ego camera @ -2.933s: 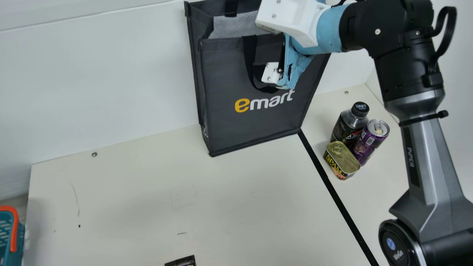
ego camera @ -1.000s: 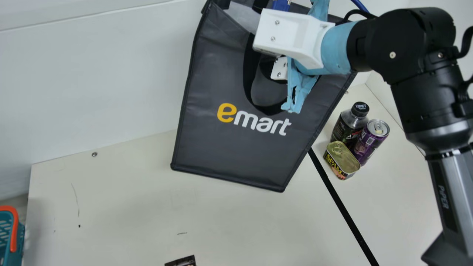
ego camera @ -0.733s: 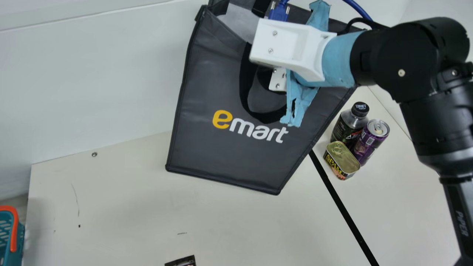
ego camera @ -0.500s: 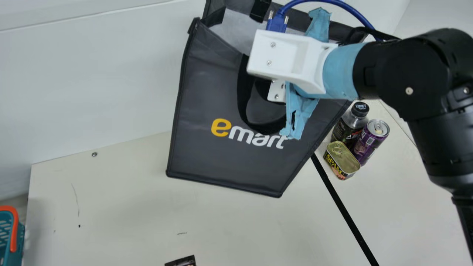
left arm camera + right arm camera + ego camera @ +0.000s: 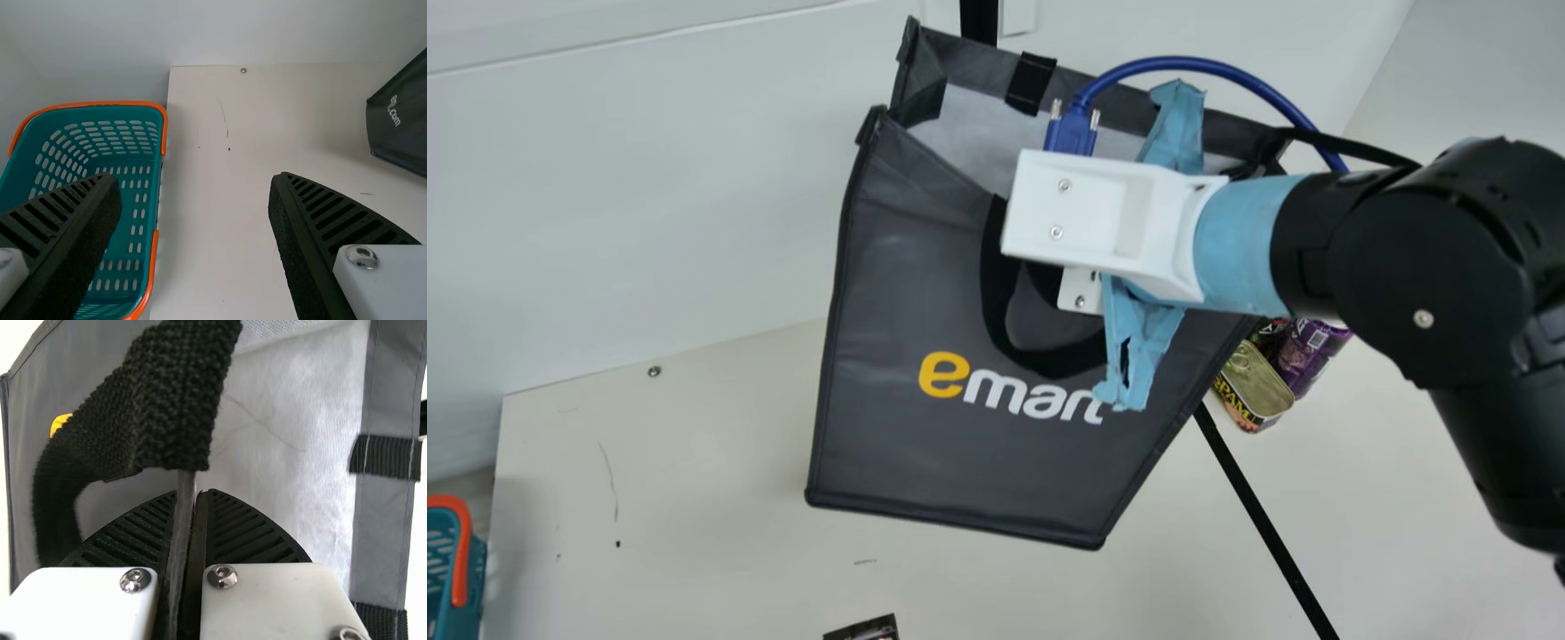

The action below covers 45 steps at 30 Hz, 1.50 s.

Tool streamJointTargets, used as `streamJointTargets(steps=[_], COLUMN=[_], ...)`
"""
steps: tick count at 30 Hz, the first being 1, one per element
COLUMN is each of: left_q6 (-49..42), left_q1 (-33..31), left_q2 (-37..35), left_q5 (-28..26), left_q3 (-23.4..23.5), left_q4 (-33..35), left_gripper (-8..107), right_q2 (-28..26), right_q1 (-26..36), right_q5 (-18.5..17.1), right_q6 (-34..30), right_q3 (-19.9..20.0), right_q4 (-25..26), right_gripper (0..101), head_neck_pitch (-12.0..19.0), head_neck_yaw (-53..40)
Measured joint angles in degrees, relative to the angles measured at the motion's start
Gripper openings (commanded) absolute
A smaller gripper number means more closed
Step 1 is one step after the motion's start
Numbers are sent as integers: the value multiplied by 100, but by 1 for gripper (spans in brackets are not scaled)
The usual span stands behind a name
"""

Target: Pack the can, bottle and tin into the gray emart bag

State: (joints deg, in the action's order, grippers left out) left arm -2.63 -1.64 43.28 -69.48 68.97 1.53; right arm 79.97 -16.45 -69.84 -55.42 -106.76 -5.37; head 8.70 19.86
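Observation:
My right gripper [image 5: 1080, 293] is at the upper front panel of the gray emart bag [image 5: 960, 453]. In the right wrist view my right gripper [image 5: 193, 497] is shut on the bag's edge, beside its black strap handle [image 5: 180, 400]. The bag hangs tilted, its mouth toward the back. Past the bag's right side stand the tin [image 5: 1254, 388] and the purple can [image 5: 1307, 351], partly covered by the bag and arm; the bottle is mostly hidden behind them. My left gripper [image 5: 197, 193] stands open, nothing between its fingers, and the bag's corner [image 5: 403, 127] shows farther off.
A teal basket with orange handles [image 5: 127, 193] stands at the table's left edge, also showing in the main view [image 5: 454, 560]. A small dark object [image 5: 867, 629] lies near the front edge. A black line [image 5: 1263, 520] runs along the table, and a white wall stands behind.
My right arm has pulled the bag off its standing place at the back, toward the front and slightly left, tilting it. The can, bottle and tin have not moved but are now more covered.

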Motion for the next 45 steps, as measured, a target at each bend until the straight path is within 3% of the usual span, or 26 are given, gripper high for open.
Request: streamJointTargets(steps=[23, 45], left_q6=[0, 0], left_q1=[0, 0], left_q2=[0, 0], left_q5=[0, 0], left_q3=[0, 0], left_q4=[0, 0], left_gripper=[90, 90], right_q2=[-349, -906], right_q1=[-721, -1316], right_q5=[0, -8], right_q6=[463, 1015], right_q3=[755, 1162], right_q4=[53, 198], right_gripper=[0, 73], head_neck_pitch=[0, 0], head_neck_yaw=[9, 0])
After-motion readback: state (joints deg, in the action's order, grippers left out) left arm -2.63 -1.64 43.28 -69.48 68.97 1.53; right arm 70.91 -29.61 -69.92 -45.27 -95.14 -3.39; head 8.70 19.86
